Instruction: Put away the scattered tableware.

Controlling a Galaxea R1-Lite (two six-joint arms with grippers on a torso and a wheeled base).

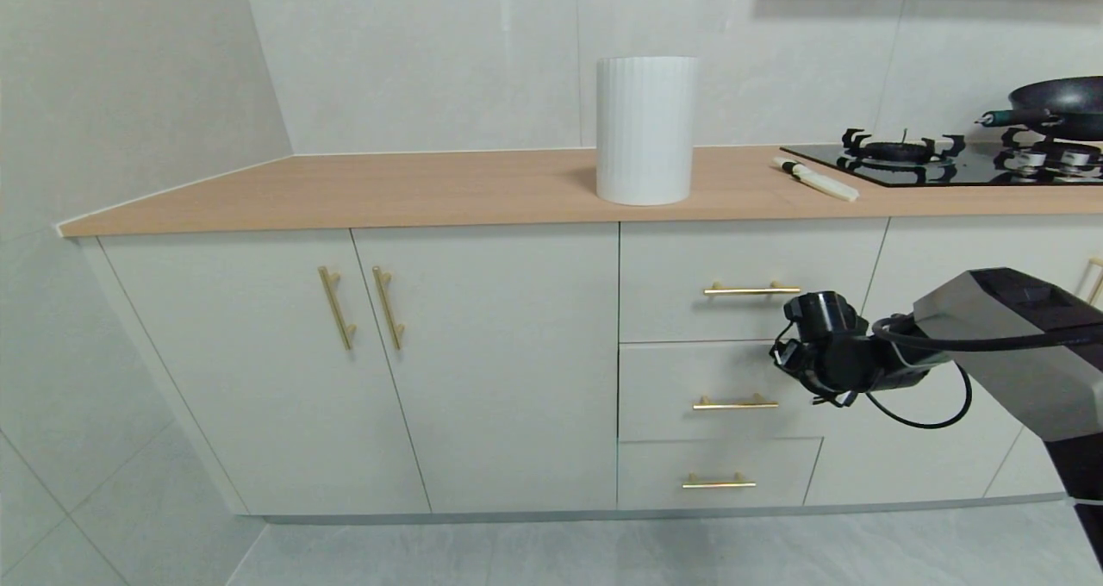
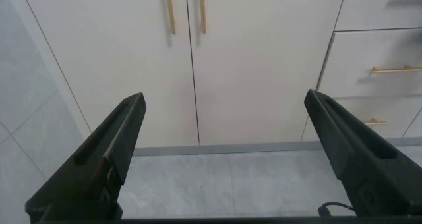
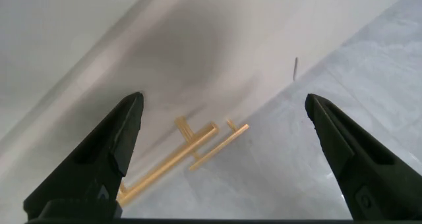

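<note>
- On the table, white canister (image 1: pixel 646 129) left of a pale utensil (image 1: pixel 816 179), kind unclear, beside the hob (image 1: pixel 896 151);
- right pincer (image 3: pixel 223 105) wide by drawers (image 1: pixel 689 370); left pincer (image 2: pixel 224 102) wide

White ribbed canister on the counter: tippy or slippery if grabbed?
The white ribbed canister is tall and upright, so a high push could tip it. It looks rigid, possibly ceramic, so maybe fragile. Its ribs may help grip.

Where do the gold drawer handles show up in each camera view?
Head view: drawer handles stacked right of centre, below the countertop.
Left wrist view: beside the double doors, above the floor.
Right wrist view: slanted, against the cabinet front, near the floor.
Shared landmark: the grey floor.
</note>
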